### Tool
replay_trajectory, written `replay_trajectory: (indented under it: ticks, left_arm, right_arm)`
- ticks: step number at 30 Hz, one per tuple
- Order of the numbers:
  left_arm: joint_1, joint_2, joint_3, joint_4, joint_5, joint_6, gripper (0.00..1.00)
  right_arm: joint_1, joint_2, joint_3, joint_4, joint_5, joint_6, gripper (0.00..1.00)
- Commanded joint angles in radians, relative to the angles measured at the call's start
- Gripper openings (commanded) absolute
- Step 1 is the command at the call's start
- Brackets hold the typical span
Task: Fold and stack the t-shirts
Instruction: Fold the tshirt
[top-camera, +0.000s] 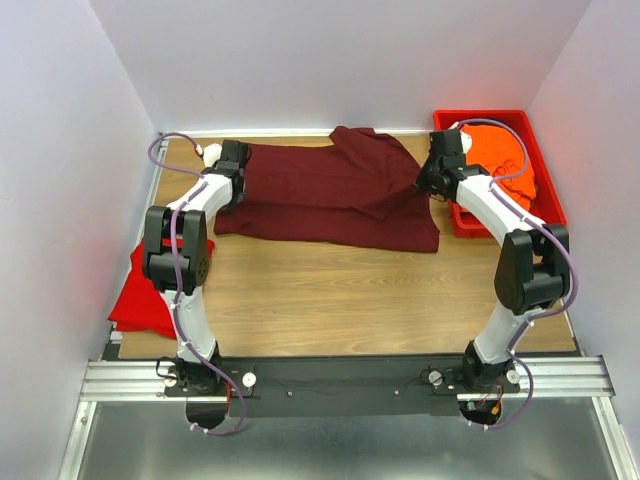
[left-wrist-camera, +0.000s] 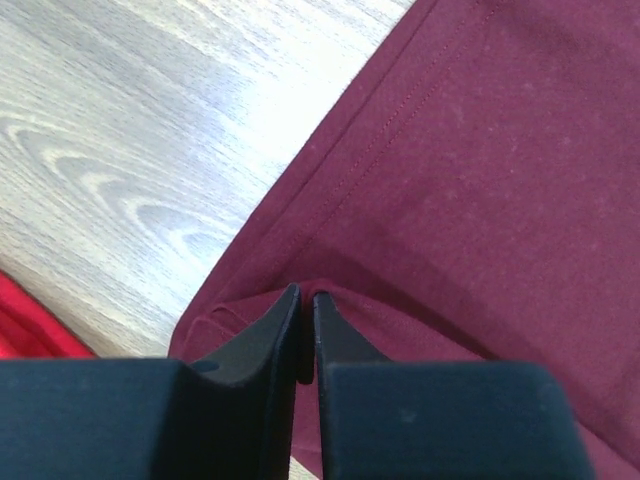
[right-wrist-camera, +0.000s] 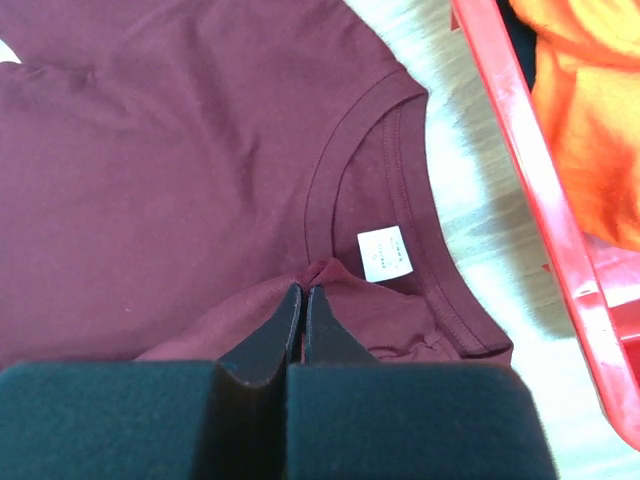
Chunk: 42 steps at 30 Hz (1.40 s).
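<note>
Left gripper (left-wrist-camera: 305, 298) and right gripper (right-wrist-camera: 303, 291) each pinch maroon t-shirt (top-camera: 330, 195)

**Maroon, Red and Orange on Pale Wood**

The maroon t-shirt (top-camera: 330, 195) is a plain dark wine colour with matching stitching and a white label (right-wrist-camera: 384, 253) inside its collar. The red t-shirt (top-camera: 135, 300) is plain bright red, and the orange t-shirt (top-camera: 500, 160) is plain bright orange. The plastic bin (right-wrist-camera: 522, 160) is red. The table (top-camera: 330, 290) shows light brown wood grain. The left arm (top-camera: 190, 320) and right arm (top-camera: 490, 200) are white and black, with purple cables (top-camera: 152, 155). The left gripper (left-wrist-camera: 305, 300) and right gripper (right-wrist-camera: 303, 295) are black.
</note>
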<state>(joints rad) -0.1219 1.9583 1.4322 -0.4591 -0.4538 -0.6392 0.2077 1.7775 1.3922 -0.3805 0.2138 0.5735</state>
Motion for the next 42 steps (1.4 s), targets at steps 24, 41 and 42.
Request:
replay_trajectory:
  ticks: [24,41,42]
  left_arm:
    - [0.005,-0.556,-0.492,0.036,0.040,-0.031,0.11]
    - [0.038,-0.328,-0.290,0.027,0.006,0.046,0.11]
    - [0.038,-0.309,-0.277,0.025,0.009,0.046,0.11]
  right_arm:
    - [-0.008,-0.639,-0.381,-0.104,-0.086,0.015,0.00]
    - [-0.007,-0.437,-0.346,-0.075,-0.053,0.012,0.01]
    - [-0.007,-0.419,-0.335,-0.072,-0.050,0.012,0.00]
